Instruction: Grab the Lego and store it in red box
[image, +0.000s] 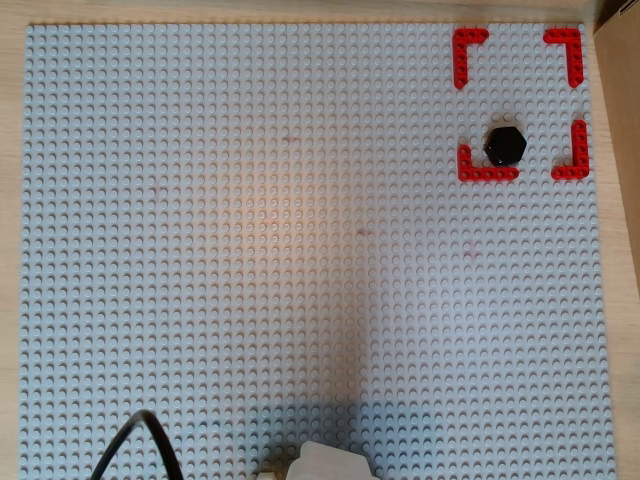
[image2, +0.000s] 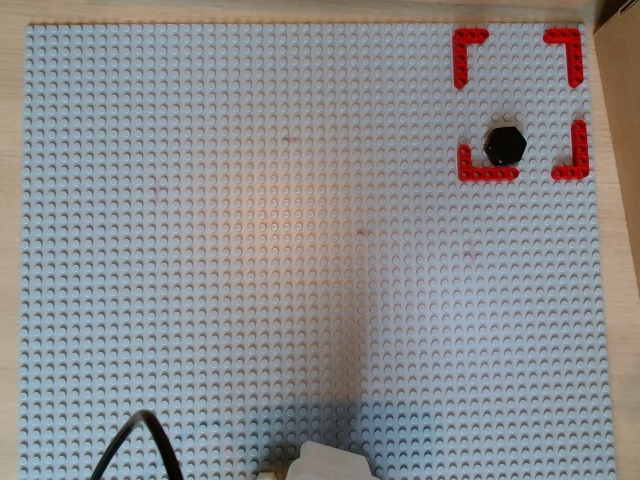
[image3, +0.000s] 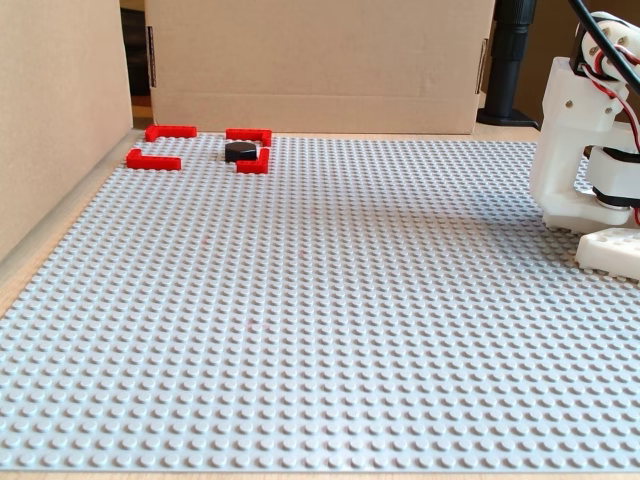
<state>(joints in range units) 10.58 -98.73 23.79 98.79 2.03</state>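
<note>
The end effector's fingertips do not show in any view: only the white base and lower body of the arm stand at the right edge of the fixed view, and a white part of it with a black cable peeks in at the bottom edge of both overhead views, so whether it is spread or closed, or holding anything, cannot be told. One Lego, black, glossy and hexagonal, lies flat on the grey studded baseplate in the upper right of both overhead views. The red box counts four L-shaped corner pieces with gaps between them; the Lego sits within their outline, off centre, just beside the lower-left corner piece and close to its long leg. In the fixed view the same single Lego lies far back on the left, near the red corner piece on its right side, with the other three red pieces spread around it. One baseplate covers the wooden counter, and cardboard walls stand behind and to the left of it.
</note>
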